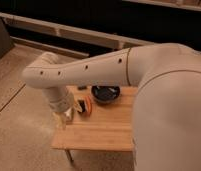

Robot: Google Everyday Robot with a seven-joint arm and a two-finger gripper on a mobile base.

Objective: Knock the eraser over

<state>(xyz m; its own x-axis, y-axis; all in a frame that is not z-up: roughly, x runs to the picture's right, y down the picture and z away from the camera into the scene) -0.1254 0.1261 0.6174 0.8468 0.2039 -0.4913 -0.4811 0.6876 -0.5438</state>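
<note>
The eraser (86,106), a small block that is black on one face with orange edges, stands tilted on the wooden table (106,132), just left of the dark bowl. My arm reaches in from the right and bends down at the table's left edge. The gripper (64,118) hangs well above the table's left side, just left of the eraser and apart from it as far as I can tell. It covers most of the cream-white bottle-like object (70,117).
A dark round bowl (105,94) sits at the back of the table. A small dark item (82,88) lies by the back edge. Speckled floor lies to the left, and a dark wall with a rail stands behind.
</note>
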